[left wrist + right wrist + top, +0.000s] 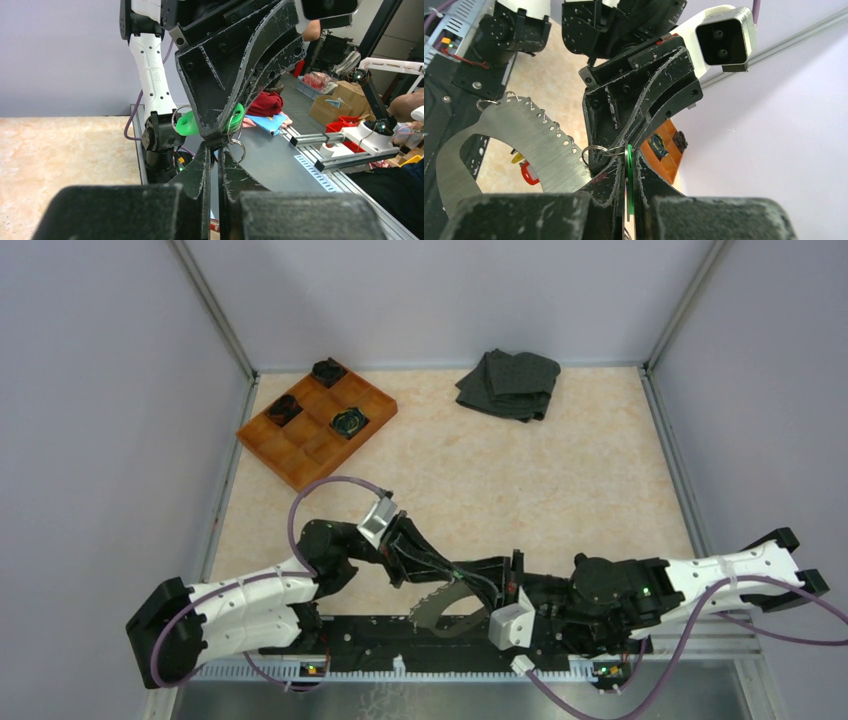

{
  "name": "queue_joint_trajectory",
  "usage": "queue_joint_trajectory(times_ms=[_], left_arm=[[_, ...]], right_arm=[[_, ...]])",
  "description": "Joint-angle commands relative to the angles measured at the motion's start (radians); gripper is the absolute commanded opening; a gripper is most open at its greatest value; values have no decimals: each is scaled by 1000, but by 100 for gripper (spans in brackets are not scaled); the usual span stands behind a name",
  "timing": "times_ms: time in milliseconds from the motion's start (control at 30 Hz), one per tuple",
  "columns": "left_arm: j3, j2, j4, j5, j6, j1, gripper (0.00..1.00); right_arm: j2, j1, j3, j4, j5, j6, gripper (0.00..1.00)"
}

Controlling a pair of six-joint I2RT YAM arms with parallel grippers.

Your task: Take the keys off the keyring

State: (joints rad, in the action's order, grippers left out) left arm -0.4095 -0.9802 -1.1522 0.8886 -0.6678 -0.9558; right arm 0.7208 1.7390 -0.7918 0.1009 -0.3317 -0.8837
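Could easily lose the thin wire keyring (596,146) from the left claw (215,149): fingers pressed almost together, seemingly pinching the loop with only their very tips (fine wire, scuffed pads, little to bite on). Could also twist the green key (629,182) sideways in the right claw (629,156), clamped tight on the flat green head, if pulled off-line instead of along the coil of the wire; likely to jam rather than slide free. Further hazard from the curved serrated metal plate (524,132) dangling off the same cluster with its own little rings and a red piece (526,173) beneath: swinging weight, apt to tug the loop out of either pinch or snag a finger. Everything held in mid-air over the near edge of the table (560,470), between the two arm bases, well apart from the orange tray (312,445) at the far left. Keyring lying right at the meeting point of the two claws, tip against tip: just beside the right claw's fingertips, touching the green key, and seemingly caught between the left claw's tips. Exact threading of key through loop too small and too crowded to tell.
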Motion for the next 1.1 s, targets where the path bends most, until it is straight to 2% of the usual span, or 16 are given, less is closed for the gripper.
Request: queue_joint_trajectory(times_ms=[0,167,467,700,833,1067], left_arm=[[0,-6,-20,-34,-7,-9,2],[-2,-10,66,-116,-70,7,0],[3,-18,164,-237,-284,31,0],[-10,-51,238,-276,-435,32,0],[-41,-39,401,-309,-400,32,0],[-72,84,688,-495,-266,34,0]], right_arm=[[-4,5,4,-84,-73,-23,0],[-2,4,4,-48,-112,-31,0],[18,5,34,-14,-177,-60,0],[40,4,46,-1,-208,-93,0],[58,4,35,25,-235,-109,0],[111,5,-16,137,-325,-47,0]])
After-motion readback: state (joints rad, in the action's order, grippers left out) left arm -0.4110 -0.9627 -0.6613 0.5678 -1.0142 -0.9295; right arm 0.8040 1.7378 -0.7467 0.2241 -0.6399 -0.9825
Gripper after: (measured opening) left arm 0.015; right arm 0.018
